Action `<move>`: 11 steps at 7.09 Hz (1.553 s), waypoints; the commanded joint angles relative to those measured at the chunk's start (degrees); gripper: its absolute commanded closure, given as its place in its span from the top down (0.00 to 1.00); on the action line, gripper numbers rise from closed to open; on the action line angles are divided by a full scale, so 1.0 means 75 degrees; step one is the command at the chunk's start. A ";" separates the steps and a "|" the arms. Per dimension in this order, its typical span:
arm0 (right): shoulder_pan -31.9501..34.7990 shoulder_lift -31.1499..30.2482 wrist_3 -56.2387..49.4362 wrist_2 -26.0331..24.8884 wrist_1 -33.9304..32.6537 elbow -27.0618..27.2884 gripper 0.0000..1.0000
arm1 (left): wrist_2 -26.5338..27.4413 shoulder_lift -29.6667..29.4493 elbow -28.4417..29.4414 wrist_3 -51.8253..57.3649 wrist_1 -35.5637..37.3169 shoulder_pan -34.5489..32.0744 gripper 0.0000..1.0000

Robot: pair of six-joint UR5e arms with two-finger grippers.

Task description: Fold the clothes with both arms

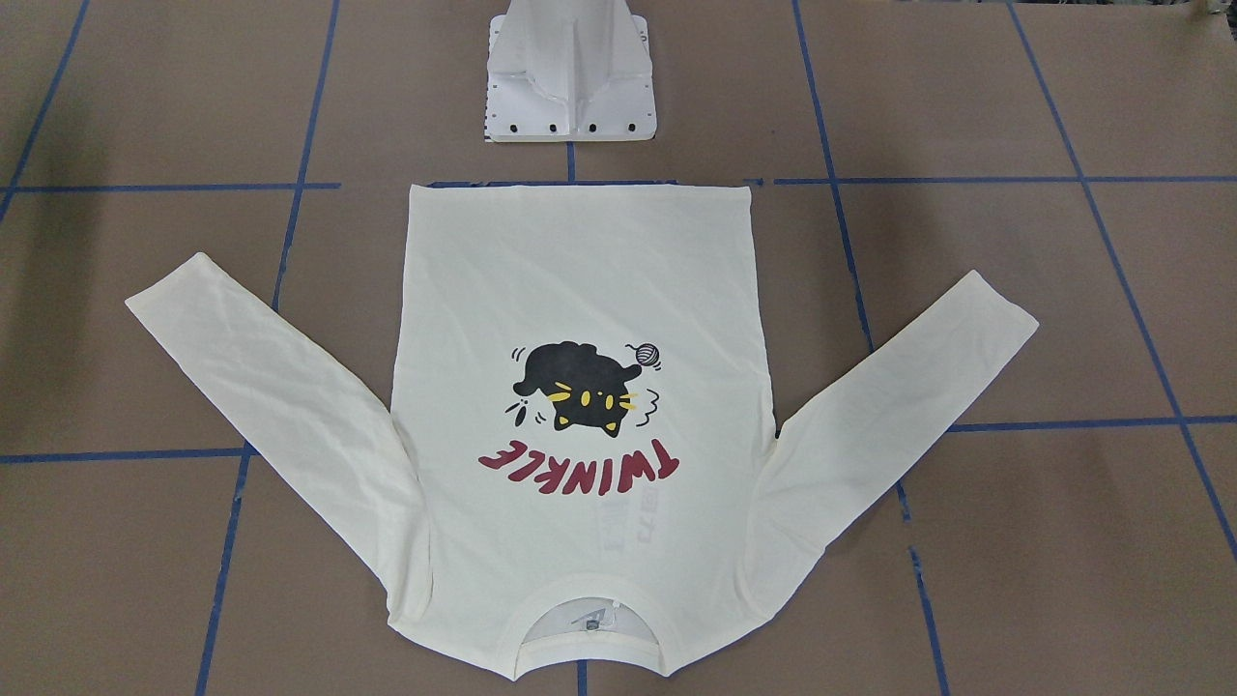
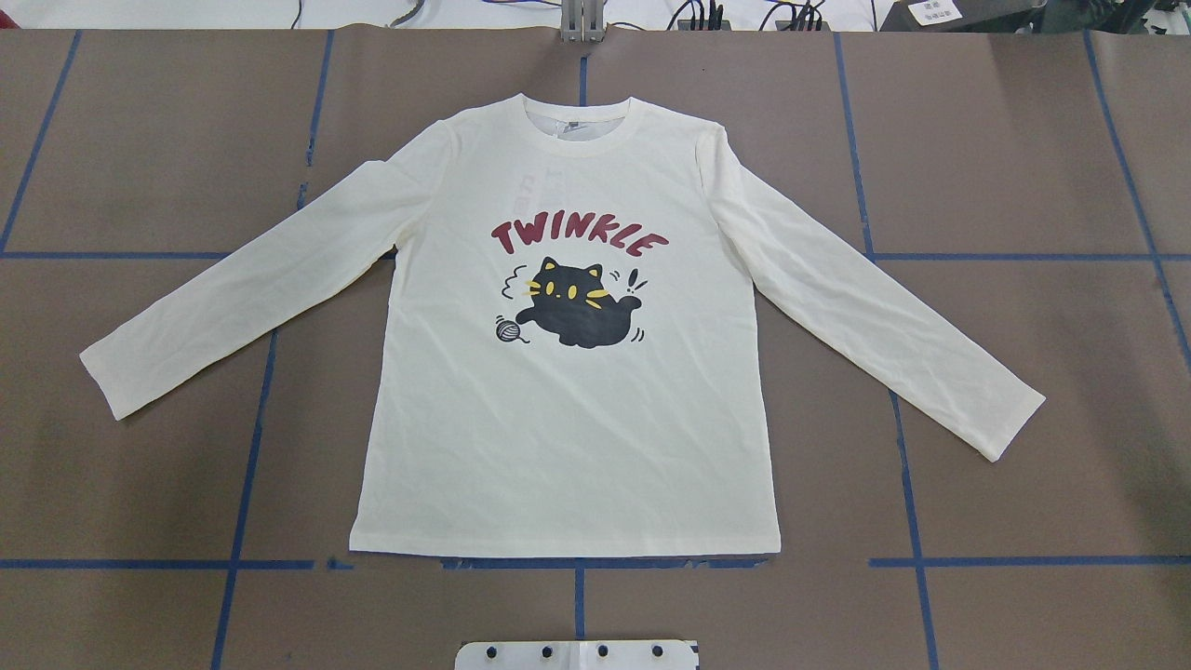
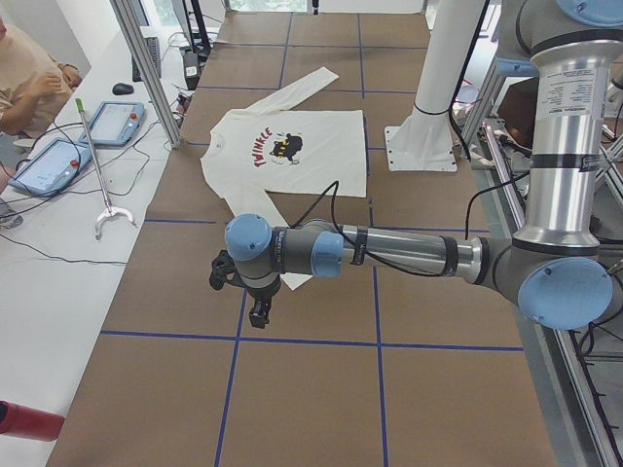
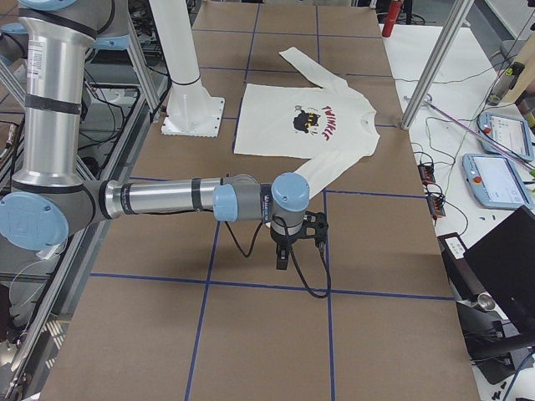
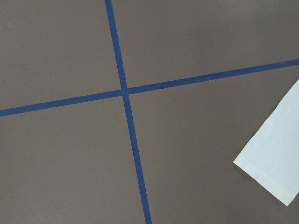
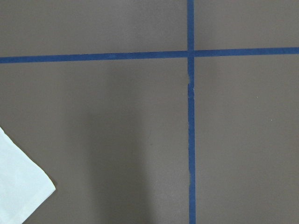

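The clothes are one cream-white long-sleeved T-shirt (image 2: 568,437), spread flat and print side up, with both sleeves angled outward. Its collar (image 1: 589,594) points away from the robot's base. The black cat and red "TWINKLE" lettering show on the chest. My left gripper (image 3: 255,311) hangs above the table just past the near sleeve cuff (image 5: 275,158), apart from it. My right gripper (image 4: 284,257) hangs the same way beyond the other cuff (image 6: 18,191). Both grippers show only in the side views, so I cannot tell whether they are open or shut.
The white pedestal base (image 1: 570,87) stands just behind the shirt's hem. Blue tape lines (image 2: 577,563) grid the brown table. Aluminium posts (image 3: 146,68), teach pendants (image 4: 493,180) and cables line the far edge. A seated person (image 3: 24,73) is beside it.
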 commanded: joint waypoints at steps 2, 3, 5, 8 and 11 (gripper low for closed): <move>0.0035 0.0058 0.0014 -0.0476 0.0019 0.0036 1.00 | 0.0016 -0.0046 -0.0019 0.0017 -0.0002 -0.0047 1.00; 0.0035 0.0024 0.0084 -0.0491 0.0042 0.0036 1.00 | 0.0028 -0.0023 0.0027 -0.0018 0.0033 -0.0058 1.00; 0.0024 0.0012 0.0096 0.0149 0.0042 0.0037 1.00 | -0.0007 0.0083 -0.0055 0.0004 -0.0025 -0.0117 1.00; -0.1179 0.0012 0.1165 0.0235 0.1210 0.0072 1.00 | 0.0005 0.0082 -0.0288 -0.0030 -0.0037 -0.0106 1.00; -0.2878 -0.0387 0.3953 0.0083 0.3681 -0.0022 1.00 | -0.0112 0.0071 -0.0289 -0.0053 -0.0353 -0.0047 1.00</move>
